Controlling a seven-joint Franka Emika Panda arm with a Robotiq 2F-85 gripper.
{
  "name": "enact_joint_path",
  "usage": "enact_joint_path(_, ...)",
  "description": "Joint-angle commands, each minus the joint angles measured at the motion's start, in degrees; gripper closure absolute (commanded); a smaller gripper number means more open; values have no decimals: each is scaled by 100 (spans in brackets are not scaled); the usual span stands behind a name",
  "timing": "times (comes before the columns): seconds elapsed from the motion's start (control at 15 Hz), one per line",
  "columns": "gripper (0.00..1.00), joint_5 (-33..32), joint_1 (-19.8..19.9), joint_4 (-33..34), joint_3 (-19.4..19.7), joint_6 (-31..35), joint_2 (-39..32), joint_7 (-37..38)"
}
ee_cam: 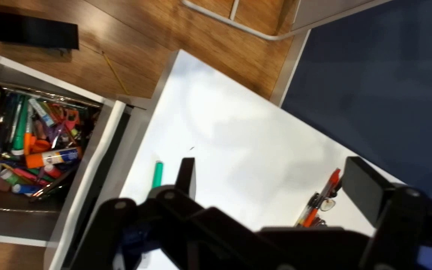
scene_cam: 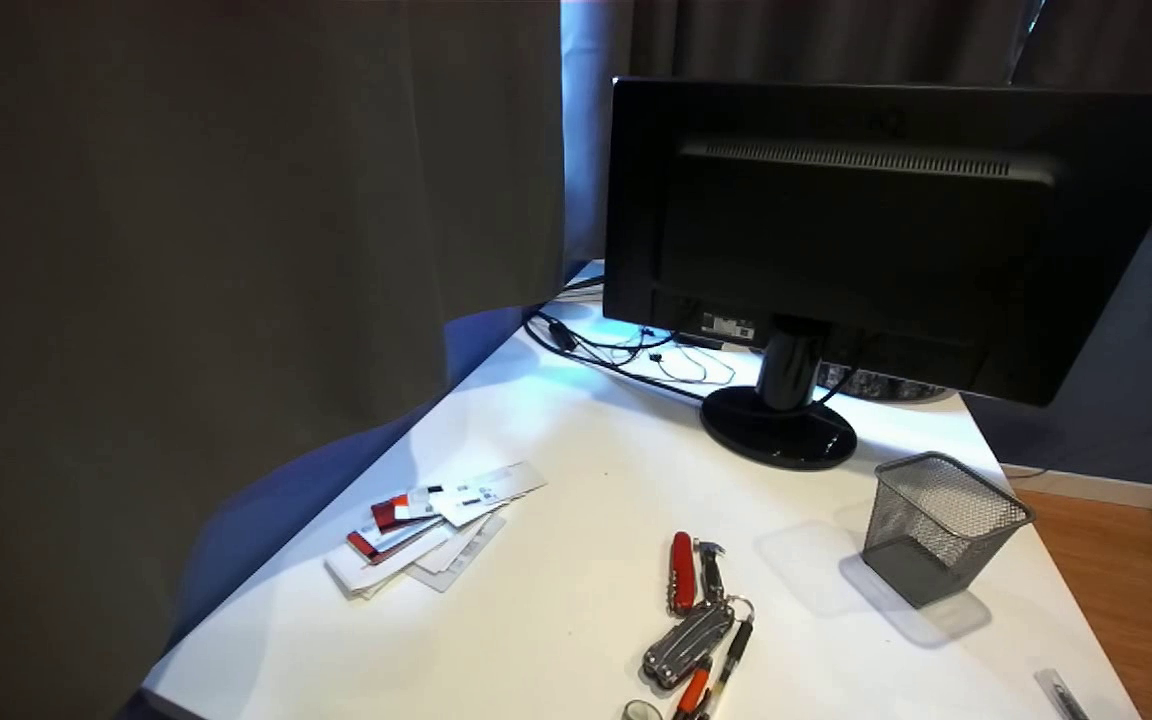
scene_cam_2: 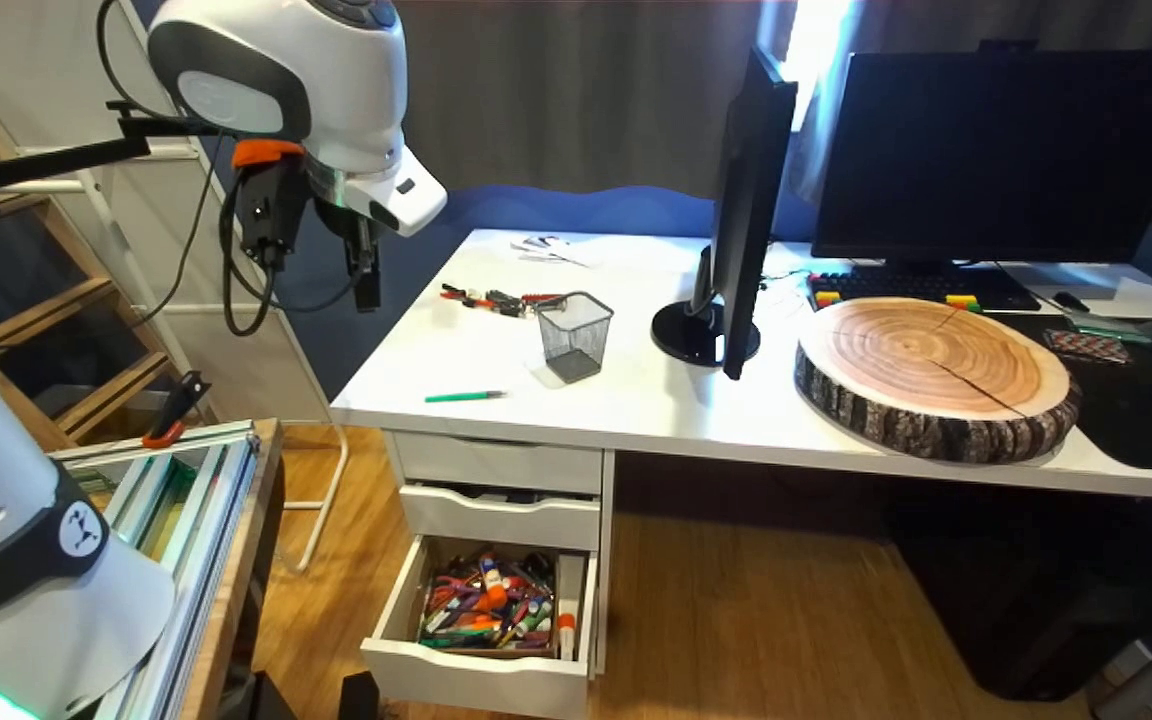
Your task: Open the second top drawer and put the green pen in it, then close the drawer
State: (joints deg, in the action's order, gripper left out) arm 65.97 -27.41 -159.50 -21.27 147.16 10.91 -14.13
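The black end effector [ee_cam: 272,180] gapes wide; a nudge could roll the slim green pen [scene_cam_2: 464,396] below it off the white tabletop [ee_cam: 216,123].

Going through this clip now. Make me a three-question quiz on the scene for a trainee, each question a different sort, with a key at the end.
1. Multiple choice: where does the green pen lie? a) in the mesh holder; b) on the desk; c) on the floor.
2. True or false: in the wrist view, the gripper stands open and has not grasped the pen.
3. Fill the gap: of the top drawer, second drawer and third drawer, the ____ is pulled out furthest.

Key: 1. b; 2. true; 3. third drawer.
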Motion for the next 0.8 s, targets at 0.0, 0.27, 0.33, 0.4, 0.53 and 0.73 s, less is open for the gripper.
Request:
enact_joint_path(0.0, 0, -304, 302, 135, -51, 590, -911, -82)
enact_joint_path(0.27, 0, -46, 558, 499, 143, 914, -1826, -1241)
enact_joint_path(0.33, 0, -37, 635, 598, 157, 986, -2036, -1501)
enact_joint_path(0.4, 0, -11, 730, 683, 173, 1025, -2229, -1861)
enact_joint_path(0.53, 0, 114, 845, 792, 256, 1046, -2557, -2726)
enact_joint_path(0.73, 0, 440, 1076, 998, 248, 1150, -3108, -3916)
